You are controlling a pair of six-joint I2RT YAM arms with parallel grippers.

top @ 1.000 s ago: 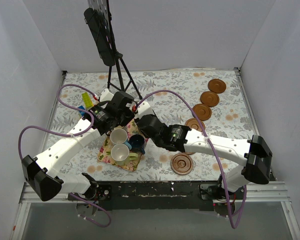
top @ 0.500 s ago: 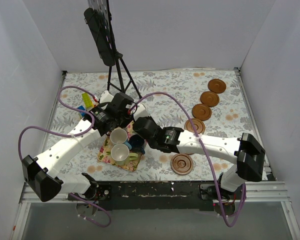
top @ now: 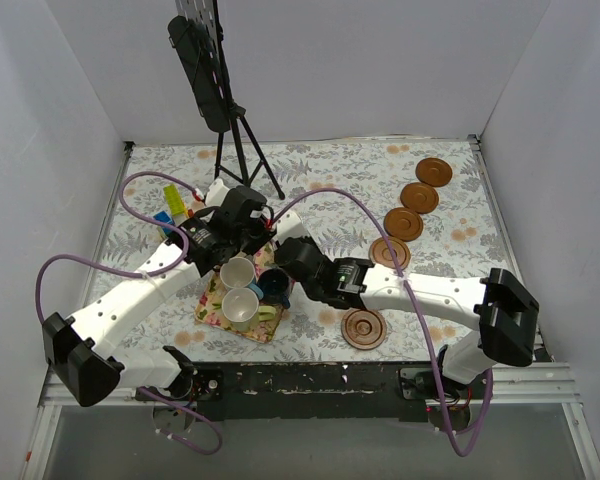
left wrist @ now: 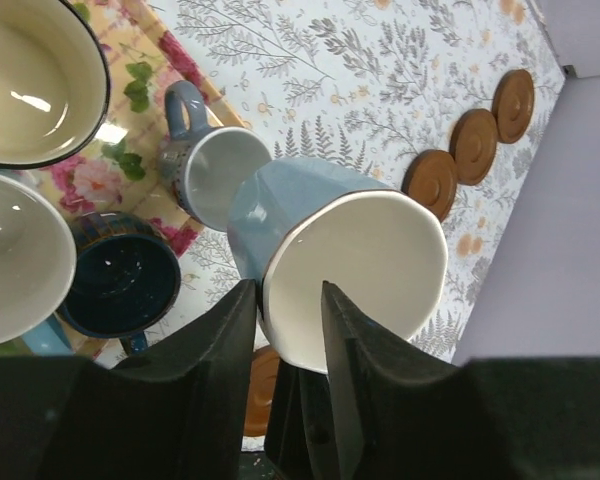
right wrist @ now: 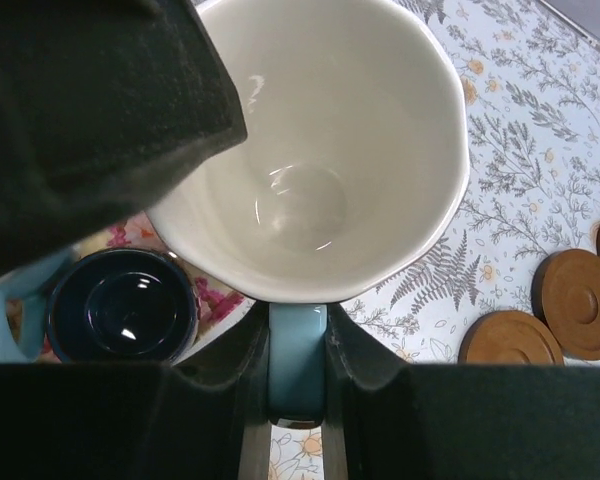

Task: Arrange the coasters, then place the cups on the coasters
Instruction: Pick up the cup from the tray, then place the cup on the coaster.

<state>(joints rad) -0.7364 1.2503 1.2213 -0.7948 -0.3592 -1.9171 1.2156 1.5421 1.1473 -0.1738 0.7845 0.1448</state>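
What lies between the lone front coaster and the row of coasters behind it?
The right arm crosses between that coaster and the row's nearest coaster, in the top view.

From above we cannot make out the pale blue cup (left wrist: 320, 200); the left arm (top: 140, 285) and the right arm (top: 420, 290) cover it. In the left wrist view the picture's edge cuts a cream cup (left wrist: 30, 80), and the left gripper (left wrist: 287, 290) half hides one coaster (left wrist: 263, 375).
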